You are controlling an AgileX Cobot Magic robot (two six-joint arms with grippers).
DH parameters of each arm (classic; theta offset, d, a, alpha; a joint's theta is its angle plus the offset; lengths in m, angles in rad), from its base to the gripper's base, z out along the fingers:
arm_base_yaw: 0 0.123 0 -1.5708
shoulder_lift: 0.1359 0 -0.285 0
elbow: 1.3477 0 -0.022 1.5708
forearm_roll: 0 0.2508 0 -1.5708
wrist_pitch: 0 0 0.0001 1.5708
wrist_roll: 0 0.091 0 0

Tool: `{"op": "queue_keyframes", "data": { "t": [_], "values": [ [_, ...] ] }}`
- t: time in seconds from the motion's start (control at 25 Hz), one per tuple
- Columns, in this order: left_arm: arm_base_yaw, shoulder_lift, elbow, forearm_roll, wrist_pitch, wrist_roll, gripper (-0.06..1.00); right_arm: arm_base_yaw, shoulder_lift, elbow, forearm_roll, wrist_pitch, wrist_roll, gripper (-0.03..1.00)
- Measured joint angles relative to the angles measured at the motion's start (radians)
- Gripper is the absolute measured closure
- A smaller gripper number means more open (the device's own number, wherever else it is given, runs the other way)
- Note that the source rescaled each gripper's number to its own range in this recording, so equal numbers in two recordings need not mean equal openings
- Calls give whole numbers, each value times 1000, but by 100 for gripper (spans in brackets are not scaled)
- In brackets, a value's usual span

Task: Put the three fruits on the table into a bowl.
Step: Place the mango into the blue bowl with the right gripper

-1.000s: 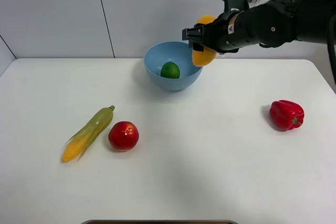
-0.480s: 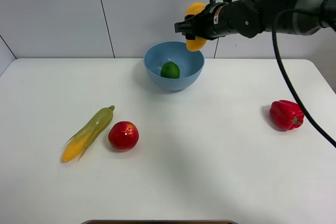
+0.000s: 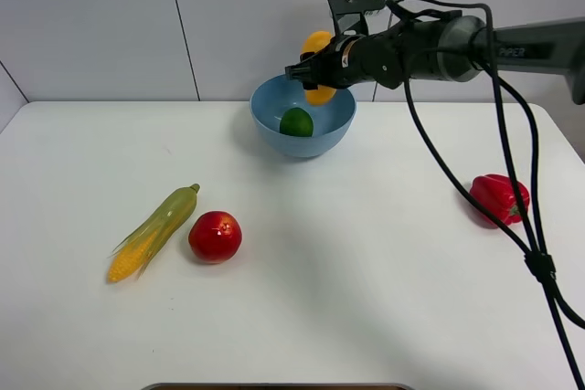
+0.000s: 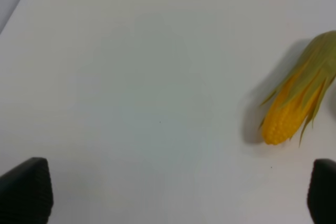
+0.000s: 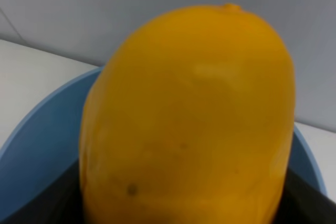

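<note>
My right gripper [image 3: 319, 68] is shut on the yellow-orange mango [image 3: 317, 42] and holds it above the far rim of the light-blue bowl [image 3: 274, 130]. In the right wrist view the mango [image 5: 189, 114] fills the frame, with the bowl's rim [image 5: 37, 124] behind it. The green lime [image 3: 296, 121] lies inside the bowl. The red apple [image 3: 215, 237] sits on the white table [image 3: 366, 271] at the front left, next to the corn. My left gripper [image 4: 173, 195] is open over bare table, its fingertips [image 4: 26, 190] wide apart; the left arm does not show in the exterior view.
A green-husked corn cob [image 3: 153, 232] lies left of the apple; its tip shows in the left wrist view [image 4: 296, 103]. A red bell pepper [image 3: 498, 199] sits at the right. The right arm's cables [image 3: 512, 180] hang over the table's right side.
My right gripper has carried the mango leftward, from beside the bowl's right rim to above the bowl's far edge. The lime, apple, corn and pepper have not moved.
</note>
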Motion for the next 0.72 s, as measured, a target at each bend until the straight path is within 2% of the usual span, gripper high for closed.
{"op": "queue_keyframes", "data": {
  "t": [0.2,0.72],
  "values": [
    [0,0,0,0,0,0,-6,0,89,-65,0,-12,0,97],
    [0,0,0,0,0,-1,-6,0,161,-71,0,-15,0,97]
  ]
}}
